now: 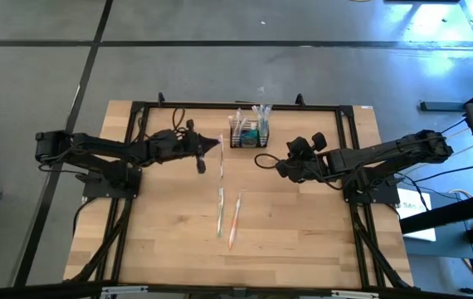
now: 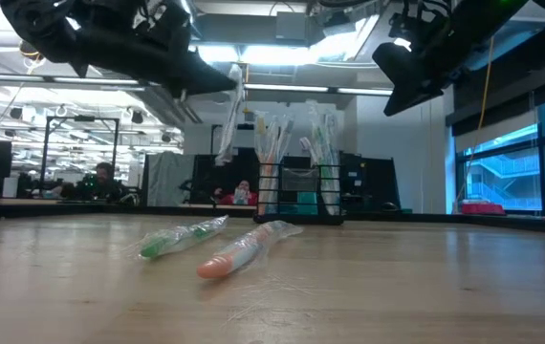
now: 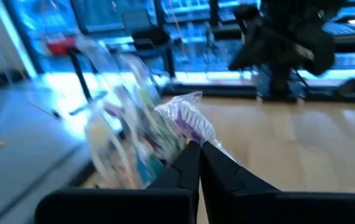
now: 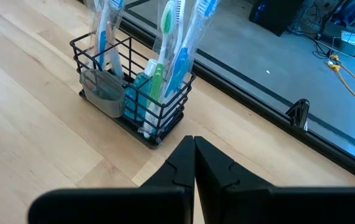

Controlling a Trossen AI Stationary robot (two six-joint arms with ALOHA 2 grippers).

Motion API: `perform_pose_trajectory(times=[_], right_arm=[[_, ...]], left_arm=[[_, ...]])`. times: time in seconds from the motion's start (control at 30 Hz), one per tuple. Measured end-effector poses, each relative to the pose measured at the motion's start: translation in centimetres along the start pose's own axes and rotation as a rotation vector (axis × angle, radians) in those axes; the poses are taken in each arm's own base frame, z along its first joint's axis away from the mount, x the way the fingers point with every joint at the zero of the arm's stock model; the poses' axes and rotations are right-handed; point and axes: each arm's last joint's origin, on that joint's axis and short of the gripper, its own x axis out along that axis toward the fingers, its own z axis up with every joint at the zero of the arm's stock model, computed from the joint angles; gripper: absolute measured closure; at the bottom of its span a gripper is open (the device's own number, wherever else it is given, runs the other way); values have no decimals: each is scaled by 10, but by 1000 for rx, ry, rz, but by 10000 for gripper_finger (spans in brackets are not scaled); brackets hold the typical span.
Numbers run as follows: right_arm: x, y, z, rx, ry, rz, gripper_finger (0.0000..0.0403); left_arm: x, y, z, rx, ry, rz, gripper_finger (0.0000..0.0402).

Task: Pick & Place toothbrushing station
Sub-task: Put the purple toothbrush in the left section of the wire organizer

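The black wire-mesh caddy [image 1: 249, 134] stands on its base at the table's far middle. It holds several wrapped toothbrushes and teal tubes, and it also shows in the right wrist view [image 4: 134, 93] and the low view [image 2: 299, 196]. My left gripper [image 1: 213, 149] is just left of the caddy, above the table, shut on a clear-wrapped toothbrush [image 2: 228, 115]. My right gripper [image 1: 290, 146] is shut and empty, above the table just right and near of the caddy. Two wrapped toothbrushes, one green [image 1: 220, 212] and one orange [image 1: 235, 218], lie flat mid-table. My left gripper pinches the wrapped toothbrush between its two fingertips, just behind the purple-bristled head [image 3: 187, 119]. The fingers come about level from the table's left. The toothbrush [image 2: 223, 143] hangs down below the fingers, clear of the table, its wrap crinkled around the head.
Black frame rails [image 1: 245, 105] run along the table's far edge and both sides. The green toothbrush [image 2: 182, 237] and the orange one [image 2: 244, 250] lie between the caddy and the near edge. Bare wood lies left and right of them.
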Motion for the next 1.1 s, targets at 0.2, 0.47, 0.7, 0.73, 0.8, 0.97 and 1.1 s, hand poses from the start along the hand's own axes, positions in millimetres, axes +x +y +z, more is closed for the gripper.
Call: perform_pose_trajectory(times=[0.2,0.47,0.7,0.73,0.8,0.97,1.1], right_arm=[[0,0,0,3,-2,1,394],[0,1,1,11,-10,5,394],[0,1,1,10,-12,6,394],[0,1,1,11,-12,7,394],[0,1,1,11,-12,7,394],[0,1,1,11,-12,7,394],[0,1,2,11,-13,7,394]], left_arm=[[0,8,8,69,-86,63,400],[2,28,23,145,-194,163,400],[6,47,48,229,-257,243,400],[7,50,53,238,-270,259,400],[7,57,63,243,-294,287,400],[7,74,84,247,-344,344,400],[6,86,98,243,-378,377,400]])
